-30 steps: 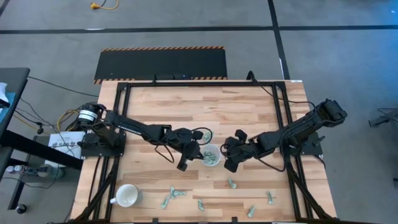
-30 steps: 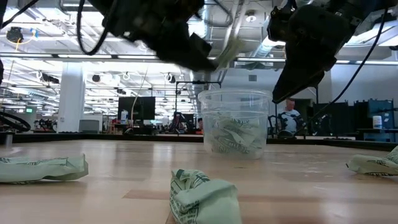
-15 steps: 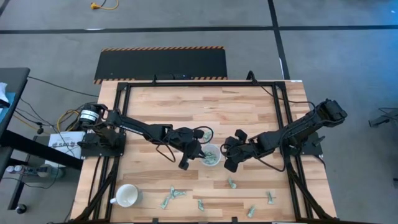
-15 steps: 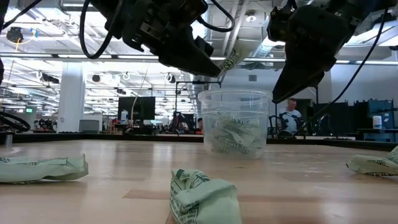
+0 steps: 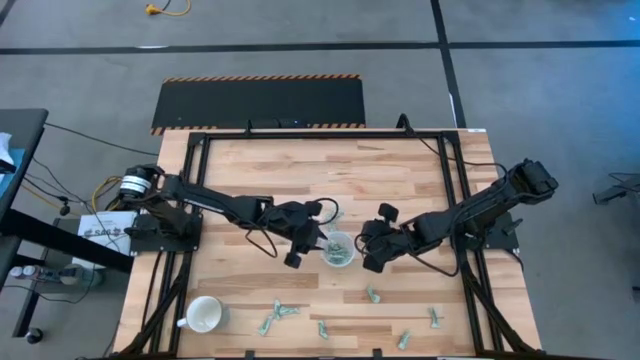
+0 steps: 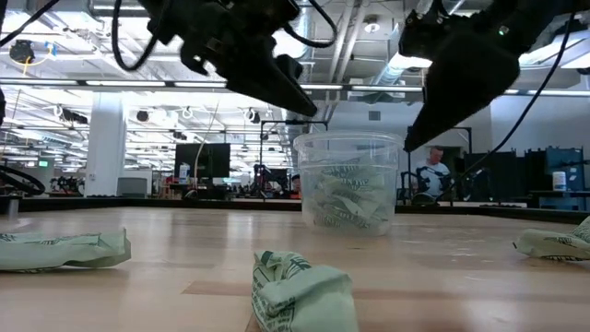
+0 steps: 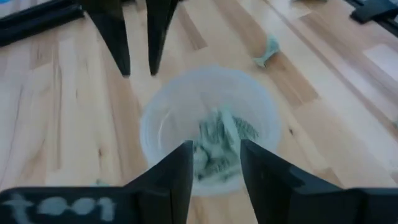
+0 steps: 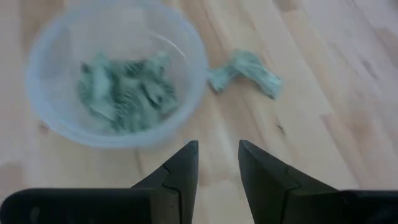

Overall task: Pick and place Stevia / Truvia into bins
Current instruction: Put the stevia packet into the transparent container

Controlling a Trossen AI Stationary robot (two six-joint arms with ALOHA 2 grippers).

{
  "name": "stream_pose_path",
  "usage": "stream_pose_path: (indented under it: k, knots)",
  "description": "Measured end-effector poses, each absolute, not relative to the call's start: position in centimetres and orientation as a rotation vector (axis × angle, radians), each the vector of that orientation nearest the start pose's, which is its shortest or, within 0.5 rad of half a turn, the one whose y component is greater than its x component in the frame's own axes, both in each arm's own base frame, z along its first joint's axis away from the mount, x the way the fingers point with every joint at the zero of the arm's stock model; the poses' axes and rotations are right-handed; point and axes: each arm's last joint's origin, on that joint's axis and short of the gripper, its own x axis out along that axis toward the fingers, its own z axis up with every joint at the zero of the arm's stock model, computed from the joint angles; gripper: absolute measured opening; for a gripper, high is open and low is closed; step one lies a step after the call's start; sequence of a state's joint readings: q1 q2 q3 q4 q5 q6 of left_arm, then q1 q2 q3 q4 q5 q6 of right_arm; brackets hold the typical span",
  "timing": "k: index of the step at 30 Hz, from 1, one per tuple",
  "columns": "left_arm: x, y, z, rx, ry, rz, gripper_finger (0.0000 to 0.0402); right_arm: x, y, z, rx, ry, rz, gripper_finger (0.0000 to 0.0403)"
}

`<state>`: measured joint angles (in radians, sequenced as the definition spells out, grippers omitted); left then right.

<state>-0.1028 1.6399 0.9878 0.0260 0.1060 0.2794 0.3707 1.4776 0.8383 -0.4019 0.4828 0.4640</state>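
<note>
— Looking at the cup (image 6: 347,183) from here, it already has a small heap of green-and-white sachets (image 7: 219,142) lying in the bottom. So part of the job is done.

— How much is left?

— Quite a bit, I'd say. Loose sachets (image 5: 281,312) lie scattered along the near edge of the table (image 5: 400,170), and one more (image 8: 244,68) sits just beside the cup.

— What are the arms doing?

— The left gripper (image 7: 214,163) hangs right over the cup's mouth, fingers parted a little and nothing between them. The right gripper (image 8: 217,163) hovers just beside the cup on the other side, fingers also slightly apart and empty.

— So neither carries anything?

— Not that I can see. My guess is that each has to go and fetch another sachet from the near edge.

— And that white mug (image 5: 204,315)?

— Standing off at the near left corner, well apart from the cup; nothing to do with it, as far as I can tell.
</note>
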Motion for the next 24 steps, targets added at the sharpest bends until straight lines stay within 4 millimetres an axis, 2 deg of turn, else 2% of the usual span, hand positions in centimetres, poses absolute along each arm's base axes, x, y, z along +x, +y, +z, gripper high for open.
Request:
stream_pose_path:
  k: [4, 12, 18, 24]
  knots:
    - [32.7, -3.6, 22.1, 0.264, 0.687, -0.282, 0.0125, 25.4, 7.8, 18.6, -0.022, 0.915, -0.358, 0.0107]
    - [29.5, -3.3, 22.8, 0.18, 0.907, -0.266, 0.0121, 23.3, 4.0, 15.6, 0.073, 0.818, -0.433, 0.0107]
    - [28.4, -3.4, 22.0, 0.11, 1.039, -0.269, 0.0121, 24.0, 1.4, 15.1, 0.173, 0.748, -0.385, 0.0107]
    - [27.9, -3.7, 21.1, 0.088, 1.068, -0.27, 0.0121, 25.3, -0.5, 13.6, 0.098, 0.766, -0.373, 0.0114]
